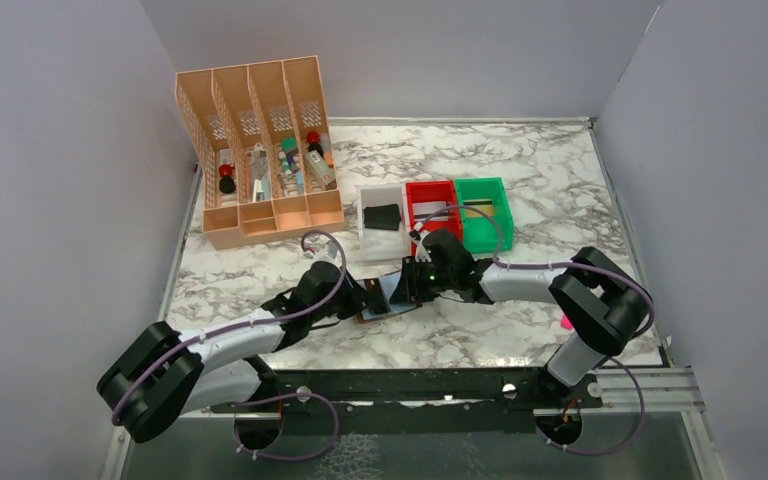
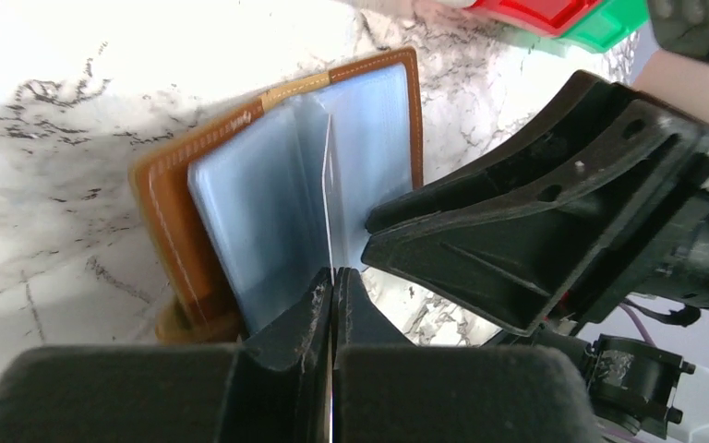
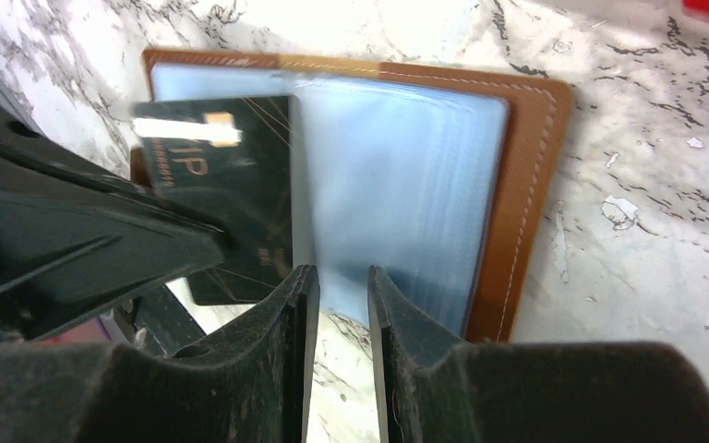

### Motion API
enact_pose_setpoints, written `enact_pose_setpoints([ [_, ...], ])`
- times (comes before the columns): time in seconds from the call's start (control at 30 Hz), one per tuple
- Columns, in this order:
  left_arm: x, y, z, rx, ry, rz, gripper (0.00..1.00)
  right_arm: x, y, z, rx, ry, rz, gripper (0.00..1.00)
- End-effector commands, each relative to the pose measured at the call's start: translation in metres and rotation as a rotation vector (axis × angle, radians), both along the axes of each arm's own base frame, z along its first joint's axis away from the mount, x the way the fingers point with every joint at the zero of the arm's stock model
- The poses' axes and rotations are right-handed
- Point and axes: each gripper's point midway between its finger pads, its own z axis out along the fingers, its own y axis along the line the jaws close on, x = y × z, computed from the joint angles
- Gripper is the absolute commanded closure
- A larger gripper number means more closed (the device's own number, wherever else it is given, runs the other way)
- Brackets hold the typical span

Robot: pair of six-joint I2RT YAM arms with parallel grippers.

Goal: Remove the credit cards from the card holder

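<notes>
Card holder [image 3: 528, 185] lying open, left fingers [image 2: 297, 323] pinching a credit card [image 3: 235, 208], right fingers [image 3: 282, 360] slightly apart.

card holder [image 3: 526, 185]: one, lying open on the table [image 1: 560, 180]
credit cards [image 3: 231, 194]: one showing, dark, sticking out of a sleeve
bins: three, sitting in a row, being white bin [image 1: 385, 246], red bin [image 1: 430, 187] and green bin [image 1: 507, 215]
dark item [image 1: 382, 216]: one, lying in the white bin
organizer [image 1: 260, 226]: one, standing with four compartments
arms: two, being left arm [image 1: 230, 345] and right arm [image 1: 530, 280]
end effectors: two, being left end effector [image 2: 332, 277] and right end effector [image 3: 342, 277]
</notes>
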Motion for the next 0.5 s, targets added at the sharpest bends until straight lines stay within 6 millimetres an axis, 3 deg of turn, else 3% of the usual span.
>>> enact_pose_setpoints([
  [0.0, 0.007, 0.022, 0.010, 0.133, -0.037, 0.055, 1.00, -0.013, -0.026, -0.023, -0.134, 0.038, -0.010, 0.68],
  [0.2, 0.010, 0.032, 0.041, 0.115, -0.132, 0.082, 1.00, -0.012, -0.012, 0.023, -0.021, -0.039, 0.047, 0.67],
  [0.33, 0.009, 0.037, 0.055, 0.107, -0.181, 0.083, 1.00, -0.009, -0.012, 0.055, 0.039, -0.110, 0.040, 0.63],
  [0.47, 0.009, 0.031, 0.073, 0.065, -0.251, 0.046, 1.00, -0.007, -0.018, 0.074, 0.067, -0.167, 0.007, 0.59],
])
